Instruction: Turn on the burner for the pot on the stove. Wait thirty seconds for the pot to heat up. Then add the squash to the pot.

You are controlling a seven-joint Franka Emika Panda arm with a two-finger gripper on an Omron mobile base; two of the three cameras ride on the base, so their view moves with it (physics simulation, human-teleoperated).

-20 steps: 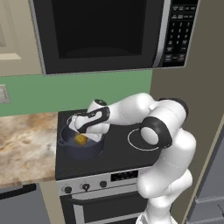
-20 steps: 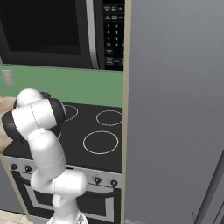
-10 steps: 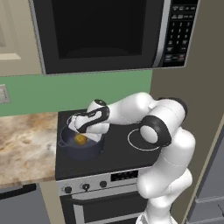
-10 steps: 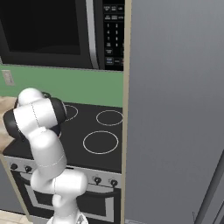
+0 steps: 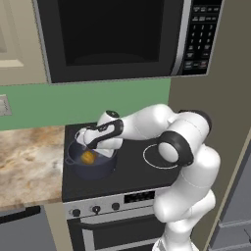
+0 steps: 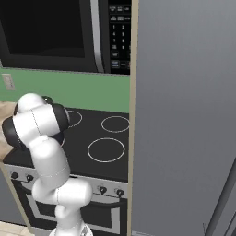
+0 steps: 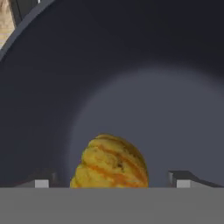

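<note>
Gripper hung over the mouth of the pot, looking straight down into it, jaws spread wide with a clear gap on each side of the squash, so nothing was clamped. Fingertips showed at the bottom of the hand view, one well left and one well right of the squash, neither touching it.

Squash sat directly between and just beyond the tips, on or very near the pot floor; whether it was resting or just dropping, couldn't tell. It looked roundish with orange stripes, no strong long axis, so orientation hardly mattered for any regrasp.

From the left base view the squash showed as a yellow lump inside the pot, just beside the gripper and a little below it. Pot stood on the front-left part of the stove, next to the marble counter.

Key relation: squash lay straight ahead along the gripper's pointing axis, inside the pot walls, with the hand above the rim. Judged the squash as already delivered into the pot, so the next move likely called for a straight lift clear of the rim. Risk: a fingertip clipping the pot wall on the way up
</note>
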